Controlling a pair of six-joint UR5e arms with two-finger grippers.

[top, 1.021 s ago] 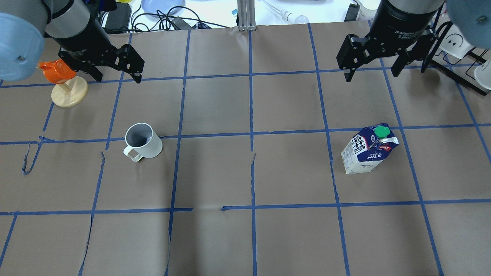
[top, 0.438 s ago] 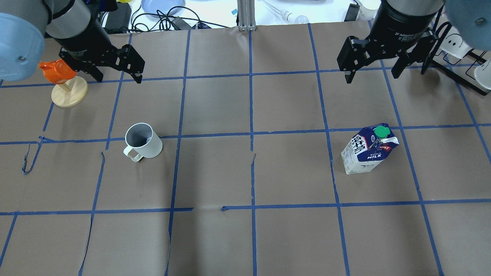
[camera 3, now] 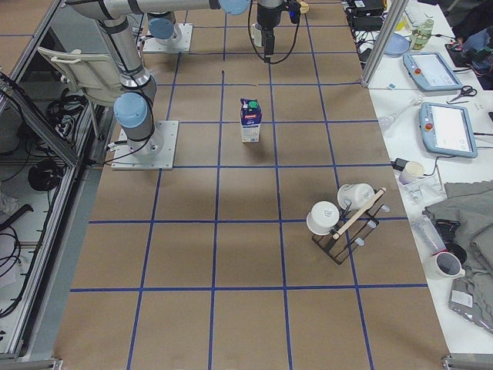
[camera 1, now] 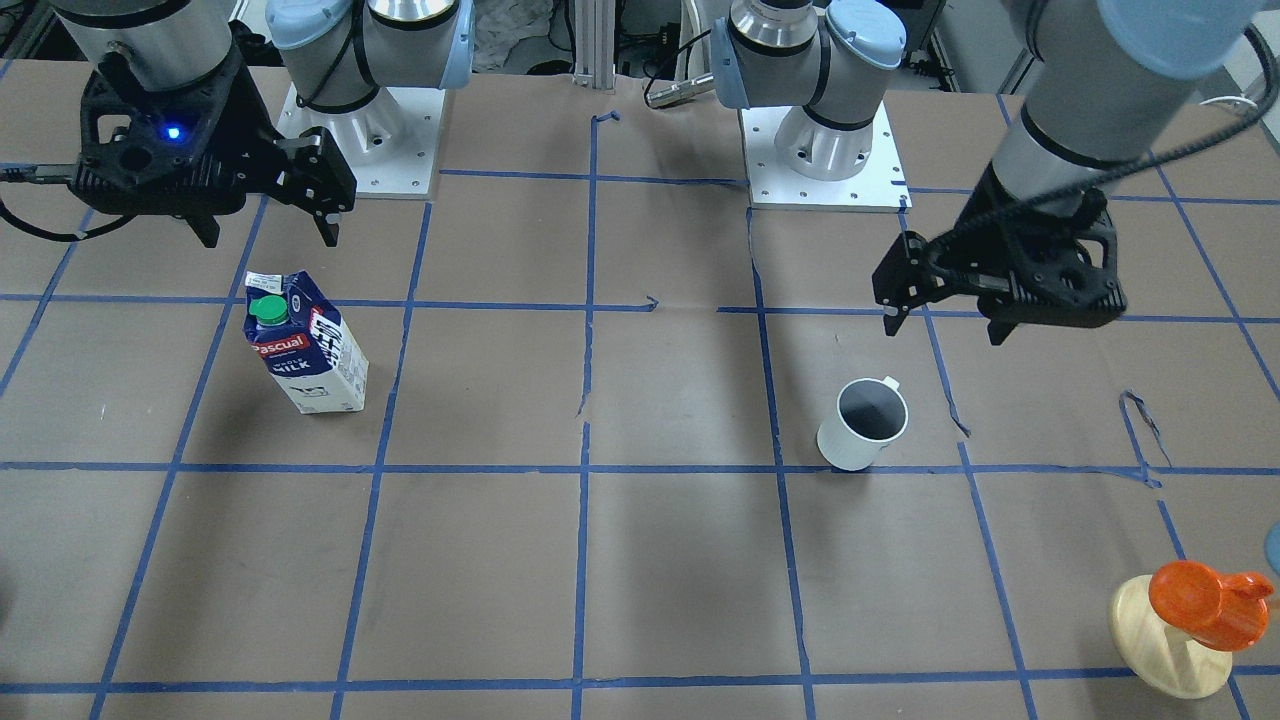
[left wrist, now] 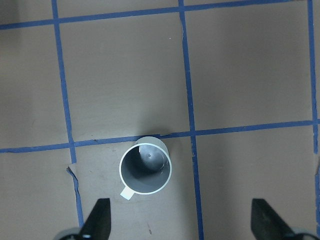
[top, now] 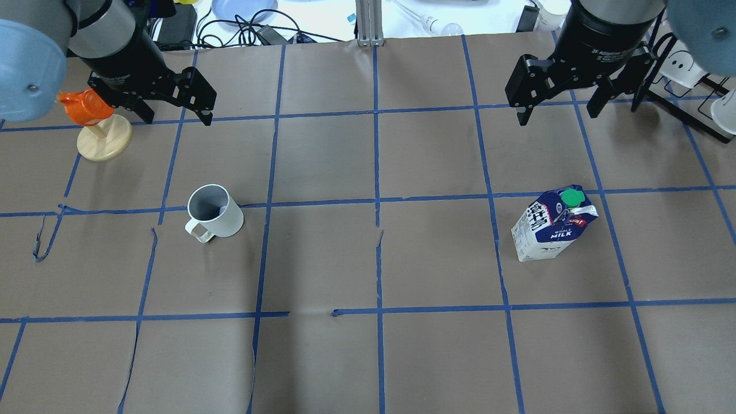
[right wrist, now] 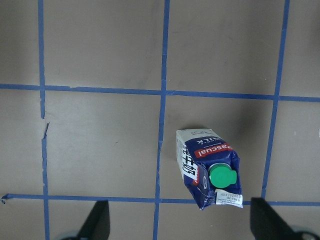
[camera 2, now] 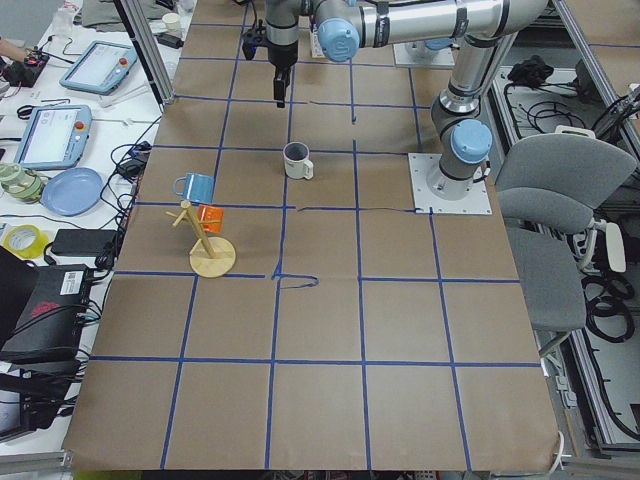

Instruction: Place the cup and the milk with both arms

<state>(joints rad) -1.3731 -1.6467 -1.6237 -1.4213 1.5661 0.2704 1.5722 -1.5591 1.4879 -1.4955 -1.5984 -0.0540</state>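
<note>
The white cup (top: 215,211) stands upright on the brown table, handle towards the robot; it also shows in the front view (camera 1: 862,425) and the left wrist view (left wrist: 145,165). The blue and white milk carton (top: 552,224) with a green cap stands upright on the right; it also shows in the front view (camera 1: 305,345) and the right wrist view (right wrist: 210,172). My left gripper (top: 175,118) is open and empty, above and beyond the cup. My right gripper (top: 556,115) is open and empty, above and beyond the milk.
A wooden mug stand (top: 103,141) with an orange cup (top: 86,106) is at the far left, close to my left gripper. A black rack with white mugs (camera 3: 347,220) is at the far right. Cables and clutter lie past the table's far edge.
My left gripper has shifted slightly. The right gripper, the cup and the milk have not moved.
</note>
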